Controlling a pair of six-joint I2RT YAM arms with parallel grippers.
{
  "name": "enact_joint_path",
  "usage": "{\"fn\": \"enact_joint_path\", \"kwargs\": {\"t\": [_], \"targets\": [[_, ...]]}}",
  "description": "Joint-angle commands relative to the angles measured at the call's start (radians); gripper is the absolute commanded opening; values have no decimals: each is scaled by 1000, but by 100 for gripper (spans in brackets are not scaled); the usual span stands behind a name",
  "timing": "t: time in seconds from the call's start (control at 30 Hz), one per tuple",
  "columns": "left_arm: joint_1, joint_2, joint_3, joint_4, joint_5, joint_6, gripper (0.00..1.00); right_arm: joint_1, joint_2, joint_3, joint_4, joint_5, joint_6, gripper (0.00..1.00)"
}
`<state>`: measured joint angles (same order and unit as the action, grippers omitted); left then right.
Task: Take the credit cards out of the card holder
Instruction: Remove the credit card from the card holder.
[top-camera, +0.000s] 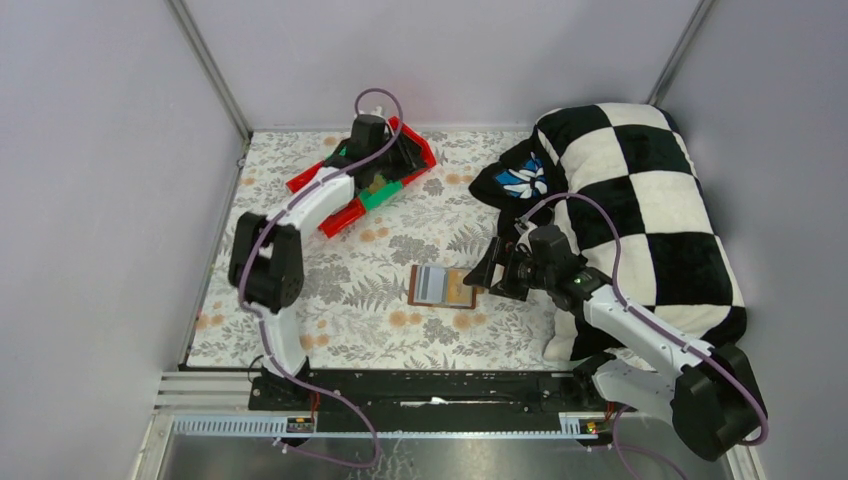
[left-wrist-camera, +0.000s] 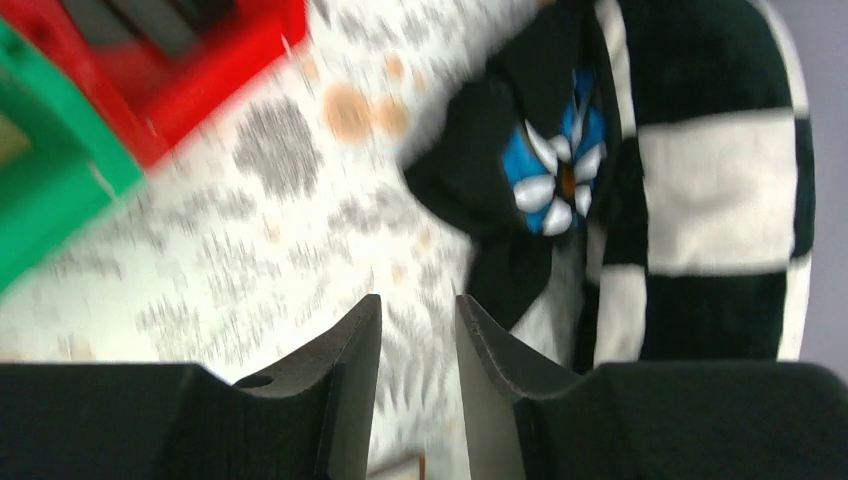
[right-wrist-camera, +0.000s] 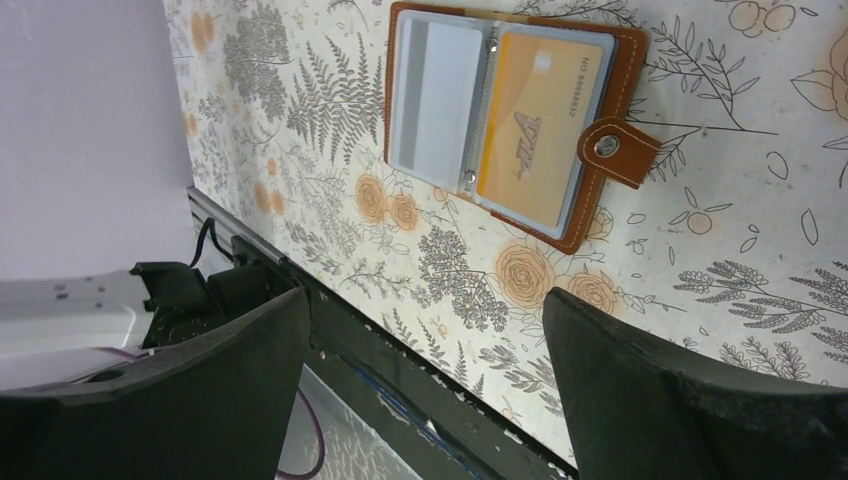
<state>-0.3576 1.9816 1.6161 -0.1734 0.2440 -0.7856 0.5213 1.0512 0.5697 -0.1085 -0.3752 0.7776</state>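
The card holder (top-camera: 441, 286) lies open and flat on the floral table, brown outside, with a snap tab (right-wrist-camera: 620, 150) on its right edge. In the right wrist view the card holder (right-wrist-camera: 610, 60) has a grey-white card (right-wrist-camera: 435, 95) in its left clear pocket and an orange card (right-wrist-camera: 535, 125) in its right one. My right gripper (top-camera: 487, 268) hangs just right of the holder, wide open and empty (right-wrist-camera: 425, 300). My left gripper (top-camera: 392, 155) is far back over the red bin, fingers a little apart and empty (left-wrist-camera: 418, 310); its view is blurred.
A red bin (top-camera: 415, 150) and a green bin (top-camera: 380, 193) sit at the back left. A black-and-white checkered cushion (top-camera: 640, 200) fills the right side, with a black cloth bearing a blue flower (top-camera: 520, 180). The black front rail (top-camera: 430, 385) runs along the near edge.
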Motion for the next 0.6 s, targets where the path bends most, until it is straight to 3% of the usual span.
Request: {"fn": "enact_joint_path", "kwargs": {"t": [0.0,0.13,0.3,0.43,0.57], "targets": [[-78,-276,-198,-38,-31,87,38,-3,53,38,32,29,-2,89],[-160,-427,-410,-54,-31,54,38,7,108,33,99,33,23,74],[-256,-510,-592,-56,-18,-8,38,60,219,86,154,68,23,52],[-288,-518,-690,-18,21,-43,39,88,315,112,169,102,41,42],[-295,-500,-754,43,82,-69,39,88,359,111,161,150,47,43]]}}
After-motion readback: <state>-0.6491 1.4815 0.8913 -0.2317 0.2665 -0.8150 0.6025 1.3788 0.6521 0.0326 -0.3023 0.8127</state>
